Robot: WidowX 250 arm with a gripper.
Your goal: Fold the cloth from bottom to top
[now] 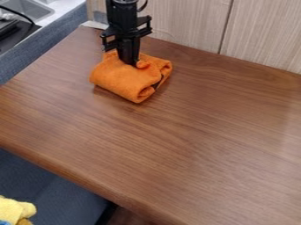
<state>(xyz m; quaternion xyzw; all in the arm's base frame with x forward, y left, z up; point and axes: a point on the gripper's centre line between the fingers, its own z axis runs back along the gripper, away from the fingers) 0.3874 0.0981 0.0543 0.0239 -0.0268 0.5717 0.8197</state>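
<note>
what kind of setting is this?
Probably a kitchen or dining area: a wood-grain table against a panelled wall, a black gripper at an orange cloth, a sink behind.

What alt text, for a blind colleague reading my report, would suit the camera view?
A black robot gripper points down at the upper part of a folded orange cloth near the far edge of a brown wooden table. Pale wall panels stand behind; part of a sink shows at upper left.
</note>
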